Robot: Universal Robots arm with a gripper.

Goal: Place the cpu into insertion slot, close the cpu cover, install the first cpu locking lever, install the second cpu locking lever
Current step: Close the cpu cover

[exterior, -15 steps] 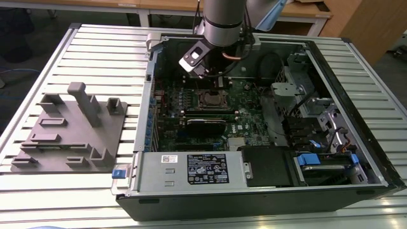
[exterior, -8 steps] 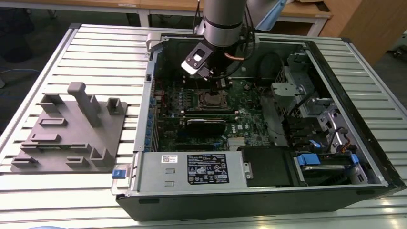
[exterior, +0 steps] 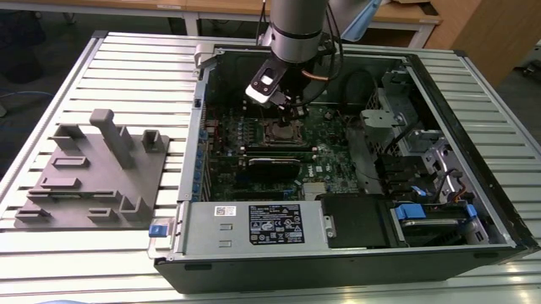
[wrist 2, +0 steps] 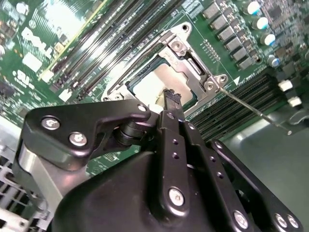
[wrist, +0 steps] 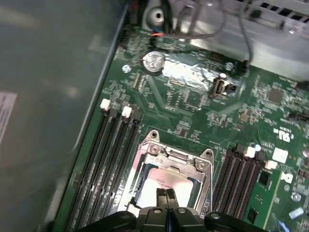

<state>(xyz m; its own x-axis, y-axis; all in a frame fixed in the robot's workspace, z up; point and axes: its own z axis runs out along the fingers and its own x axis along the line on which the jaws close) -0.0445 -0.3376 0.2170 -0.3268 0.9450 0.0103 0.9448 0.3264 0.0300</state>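
Exterior view, upper centre: gripper (exterior: 293,114) over socket (exterior: 282,133); second wrist view: fingertips (wrist 2: 171,99) pressed together, empty, at the chip (wrist 2: 152,86) seated under the flat-lying cover (wrist 2: 193,62), lever (wrist 2: 251,110) loose; first wrist view: centred, gentle, square contact with the chip (wrist: 166,181) seems wisest.

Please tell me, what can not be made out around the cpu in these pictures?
- cpu: the tool hides one edge in the first wrist view.
- cpu cover: in the second wrist view the tool covers one side, so latching is unclear.
- insertion slot: too small in the exterior view to show details.
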